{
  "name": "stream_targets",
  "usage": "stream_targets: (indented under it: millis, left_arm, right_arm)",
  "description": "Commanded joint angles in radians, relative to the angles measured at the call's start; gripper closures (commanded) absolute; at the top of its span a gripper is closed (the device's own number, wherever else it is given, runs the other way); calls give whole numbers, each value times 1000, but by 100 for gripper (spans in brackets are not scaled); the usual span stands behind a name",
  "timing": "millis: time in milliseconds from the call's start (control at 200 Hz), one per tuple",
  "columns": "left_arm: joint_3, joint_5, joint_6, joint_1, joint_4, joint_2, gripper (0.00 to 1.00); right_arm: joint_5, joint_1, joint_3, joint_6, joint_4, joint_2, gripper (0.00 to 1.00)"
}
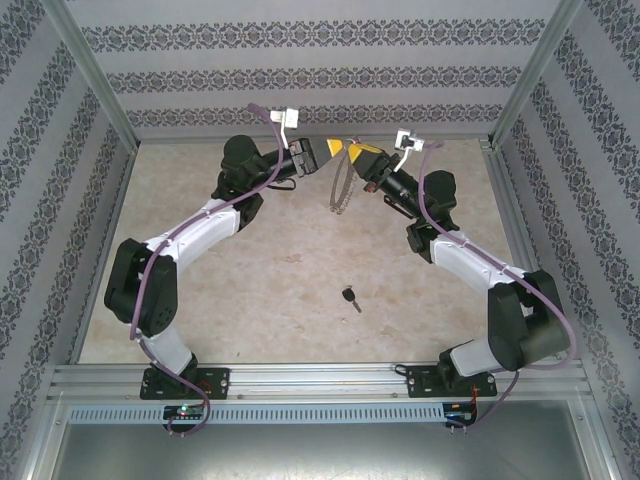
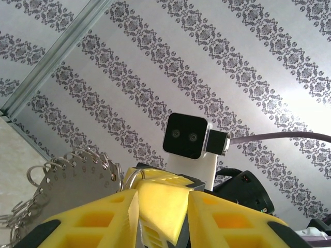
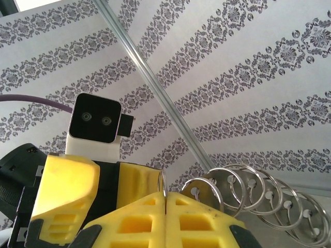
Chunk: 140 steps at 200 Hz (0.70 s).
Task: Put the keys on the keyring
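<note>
Patterned walls box in a pale table [image 1: 250,280]. On it the key [image 1: 350,298] lies flat toward the front, well apart from both claws. It looks light and stiff, probably slick along the blade, so the black head is the place to pinch. Up at the back hangs the keyring [image 1: 341,190], its thin wire clamped in the right claw [image 3: 165,206]. The left claw [image 1: 330,148] sits beside it, jaws apart; I cannot tell whether it grips.

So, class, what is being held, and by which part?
The keyring, by its wire rim, clamped in the right pincer; whether the left pincer grips it too cannot be told.
</note>
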Motion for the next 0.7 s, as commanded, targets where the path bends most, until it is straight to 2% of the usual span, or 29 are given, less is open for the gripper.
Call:
stream_targets:
  millis: [0,565,694]
  left_arm:
    - [34,18,-13,-16,63,22,70]
    - [55,9,-13,-20,70,47,70]
    - [59,8,-15,-21,77,51,75]
  right_arm:
    - [-17,13,24,15,91,3,100]
    - [-23,22,13,20,96,2,100]
    - [-26,22,11,20,97,4,100]
